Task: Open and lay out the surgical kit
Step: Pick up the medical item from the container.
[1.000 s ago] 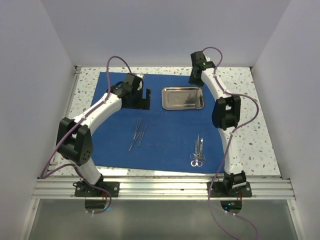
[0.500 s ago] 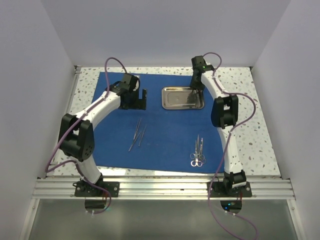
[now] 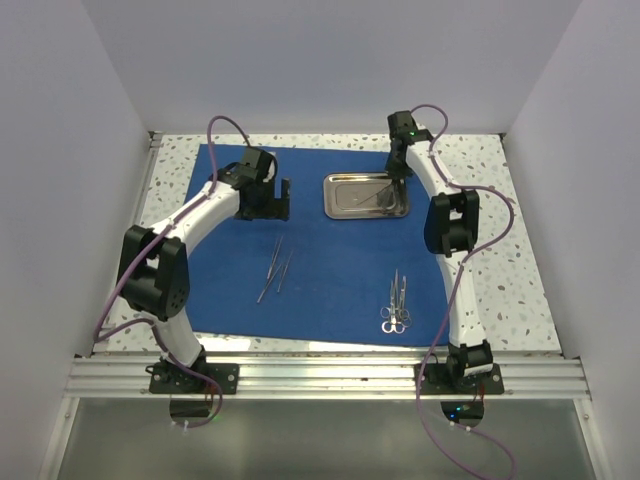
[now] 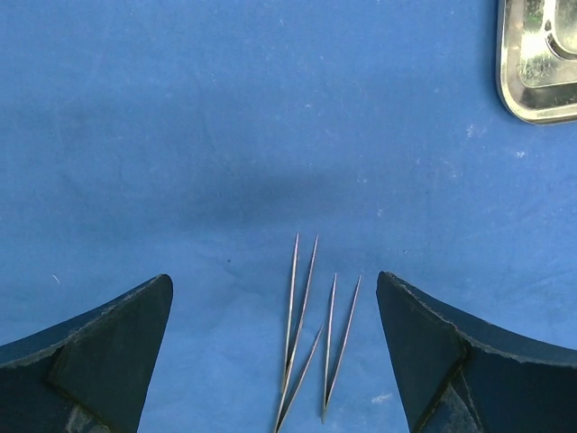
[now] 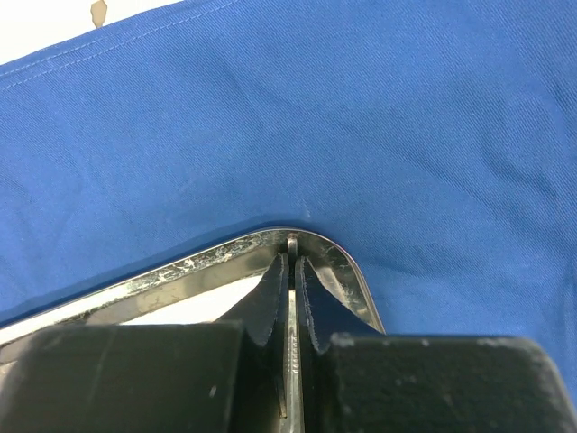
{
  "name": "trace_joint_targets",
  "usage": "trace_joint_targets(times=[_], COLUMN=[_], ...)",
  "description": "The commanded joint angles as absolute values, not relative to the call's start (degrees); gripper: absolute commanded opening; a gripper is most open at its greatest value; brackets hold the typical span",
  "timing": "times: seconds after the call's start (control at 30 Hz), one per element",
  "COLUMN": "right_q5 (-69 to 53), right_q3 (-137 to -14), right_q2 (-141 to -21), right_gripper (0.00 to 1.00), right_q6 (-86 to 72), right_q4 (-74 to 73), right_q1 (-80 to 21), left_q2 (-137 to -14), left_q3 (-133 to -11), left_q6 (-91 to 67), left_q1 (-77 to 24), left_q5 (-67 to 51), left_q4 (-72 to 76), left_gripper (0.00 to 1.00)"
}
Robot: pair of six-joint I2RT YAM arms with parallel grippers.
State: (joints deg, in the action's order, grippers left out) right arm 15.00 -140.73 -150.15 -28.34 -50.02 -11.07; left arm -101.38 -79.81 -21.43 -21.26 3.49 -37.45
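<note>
Thin steel instrument in the tray [image 5: 180,269] pinched by right claw [image 5: 291,263], clear only in the right wrist view.

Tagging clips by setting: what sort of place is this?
Probably a robot test cell, not an operating room: white walls box in a speckled table, two arms bolted to a metal rail, steel tray on blue drape.

A speckled table [image 3: 522,290] bears a spread blue cloth [image 3: 340,258].
</note>
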Motion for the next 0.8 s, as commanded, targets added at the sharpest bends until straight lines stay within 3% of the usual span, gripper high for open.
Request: trace_joint_targets(times=[0.0,0.77], right_q5=[13.89,12.48], right_q3=[-138.87,-138.17], right_q2=[-151.53,-130.17], right_gripper=[0.00,0.00], right_q6=[-27.34,-27.24], right_q4=[-50.19,-51.85], right_q1=[-10.55,-11.07], left_q2=[-101.60,-93.52], left_q3=[-80.68,-73.83], left_q6=[-20.92,-22.94], left_q1=[-20.65,-20.65], left_q5=[4.13,2.02], left_q4=[-37.79,-33.84], left_gripper=[0.98,0.98])
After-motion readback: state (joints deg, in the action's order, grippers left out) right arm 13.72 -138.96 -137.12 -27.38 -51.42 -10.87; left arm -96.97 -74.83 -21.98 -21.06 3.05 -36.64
